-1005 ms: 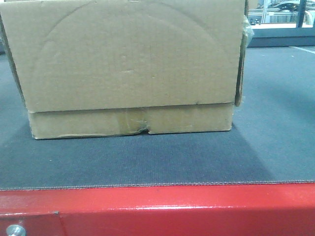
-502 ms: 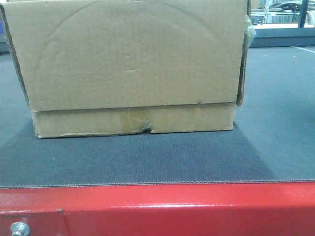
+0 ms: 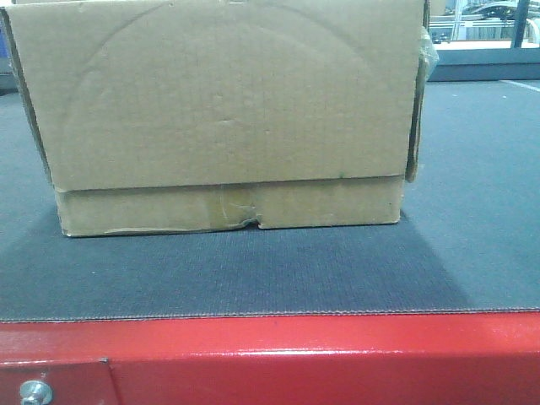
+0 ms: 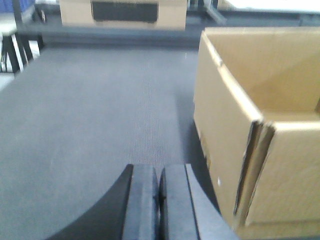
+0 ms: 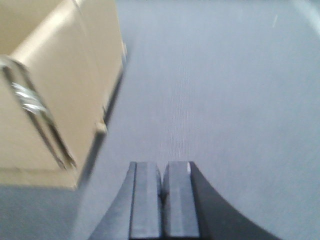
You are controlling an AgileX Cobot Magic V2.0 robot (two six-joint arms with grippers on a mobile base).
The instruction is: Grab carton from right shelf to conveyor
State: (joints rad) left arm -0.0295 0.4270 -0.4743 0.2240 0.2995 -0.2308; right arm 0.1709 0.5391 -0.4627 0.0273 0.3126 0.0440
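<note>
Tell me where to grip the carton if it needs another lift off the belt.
Squeeze the carton between both grippers on its two end walls, left gripper and right gripper pressing inward. Too wide for either's jaws; both are shut beside it on the conveyor.

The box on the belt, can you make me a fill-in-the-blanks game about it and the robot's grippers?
1. The carton sits on the dark grey ____.
2. The frame edge in front of the belt is colored ____.
3. The left gripper and the right gripper both have their fingers ____, holding nothing.
4. In the left wrist view, the carton's top is ____.

Missing words: conveyor; red; shut; open
</note>
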